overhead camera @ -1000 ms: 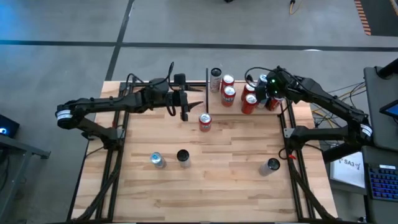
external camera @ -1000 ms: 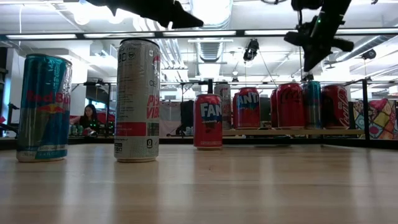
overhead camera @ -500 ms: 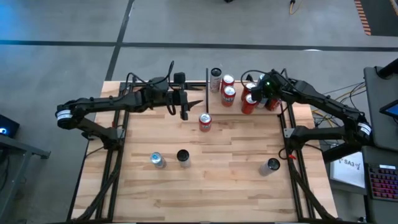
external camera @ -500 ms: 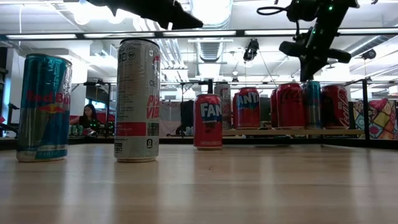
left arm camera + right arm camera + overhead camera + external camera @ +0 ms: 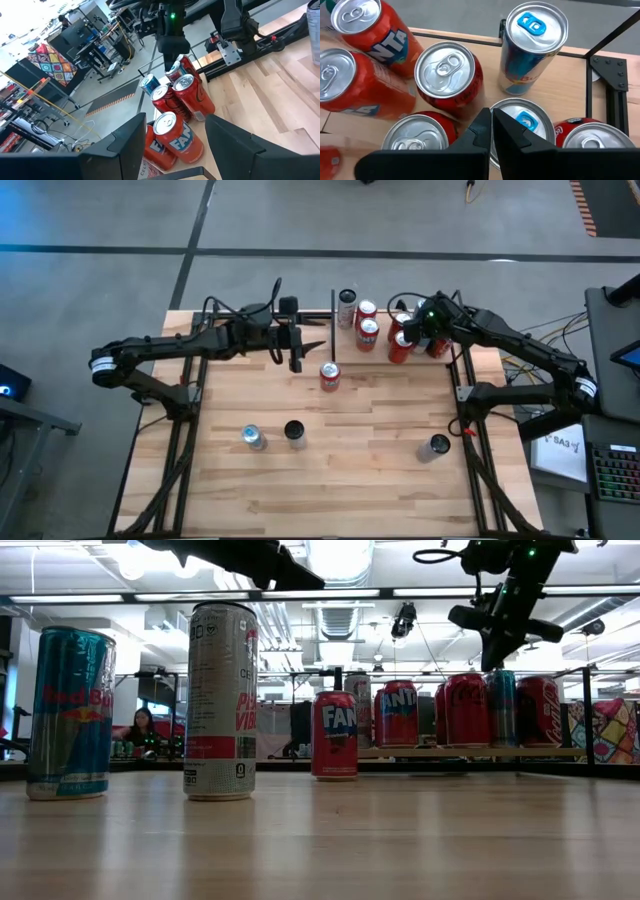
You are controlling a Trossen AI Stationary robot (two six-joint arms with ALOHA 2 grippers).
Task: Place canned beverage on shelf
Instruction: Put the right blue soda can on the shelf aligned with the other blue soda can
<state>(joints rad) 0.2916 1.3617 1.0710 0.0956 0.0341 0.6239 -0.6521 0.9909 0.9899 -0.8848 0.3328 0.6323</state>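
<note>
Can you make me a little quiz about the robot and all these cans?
1. True or false: the right gripper is holding a can.
2. Which can stands closest to the shelf without being on it?
A. the red Fanta can
B. the Red Bull can
C. the can near the right table edge
3. Fill in: the left gripper hangs over the ____.

Key:
1. False; its fingers are shut, empty, above the shelf cans.
2. A
3. table
</note>
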